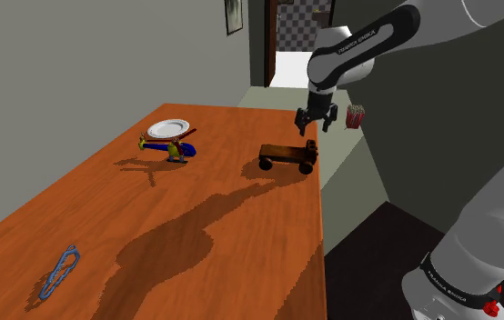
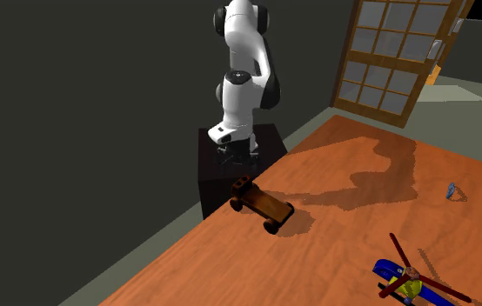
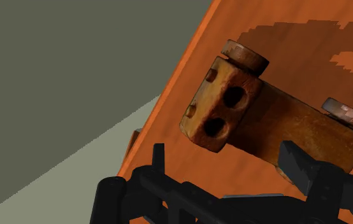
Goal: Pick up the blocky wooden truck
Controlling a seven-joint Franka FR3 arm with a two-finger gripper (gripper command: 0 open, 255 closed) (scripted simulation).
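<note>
The brown wooden truck (image 1: pixel 287 156) stands on the orange table (image 1: pixel 196 236), close to the edge at the shoulder view's right. It has dark wheels, a flat bed and a blocky cab with two round holes (image 3: pixel 223 105). My black gripper (image 1: pixel 307 121) hangs open just above the cab end, not touching it. In the wrist view the gripper (image 3: pixel 226 167) has its two fingers standing apart at the truck's cab end, with the cab just beyond them. From the second exterior view the gripper (image 2: pixel 232 159) sits above the truck (image 2: pixel 261 205) near the table's edge.
A blue and red toy helicopter (image 1: pixel 170 145) and a white plate (image 1: pixel 168 128) lie farther in on the table. A blue clip (image 1: pixel 59 270) lies near the front corner. A red-striped box (image 1: pixel 355 116) stands on the grey floor past the table's edge.
</note>
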